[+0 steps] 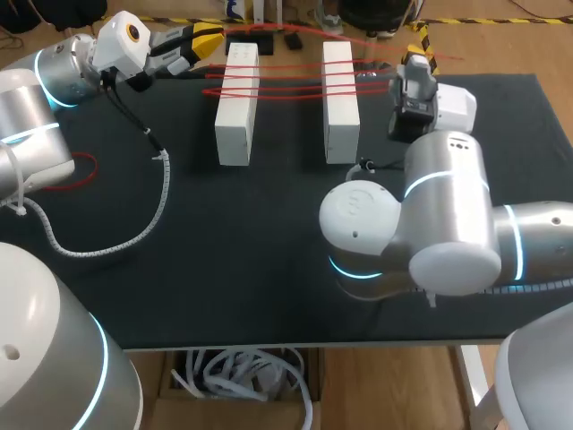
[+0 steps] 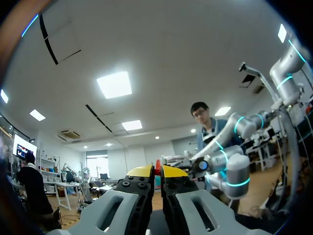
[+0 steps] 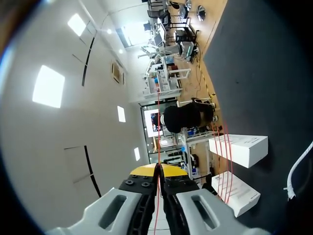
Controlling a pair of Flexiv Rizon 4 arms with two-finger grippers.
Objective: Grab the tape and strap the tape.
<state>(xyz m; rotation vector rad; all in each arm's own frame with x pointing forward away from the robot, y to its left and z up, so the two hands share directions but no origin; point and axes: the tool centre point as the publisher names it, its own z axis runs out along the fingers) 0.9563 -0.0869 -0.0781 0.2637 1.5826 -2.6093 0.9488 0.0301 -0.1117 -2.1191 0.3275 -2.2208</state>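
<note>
Nearest on the black table (image 1: 269, 278) lies the bulky elbow of the right arm (image 1: 439, 215). One white spiral-wrapped cable (image 1: 159, 202) trails across the cloth from the left arm (image 1: 54, 81), with one small red loop (image 1: 82, 170) beside that arm. Farther back stand two white blocks (image 1: 237, 107), side by side but apart, their long sides running away from the robot. The red tape (image 1: 291, 76) is stretched over both blocks in several thin strands, about four, though where they bunch the exact count is hard to tell. At the far left, the left gripper (image 1: 210, 38) has its two yellow tips pinched together on a sliver of the tape. At the far right, just beyond the right-hand block, the right gripper (image 1: 417, 54) is likewise clenched on one thin strand that runs out ahead between its fingers.
</note>
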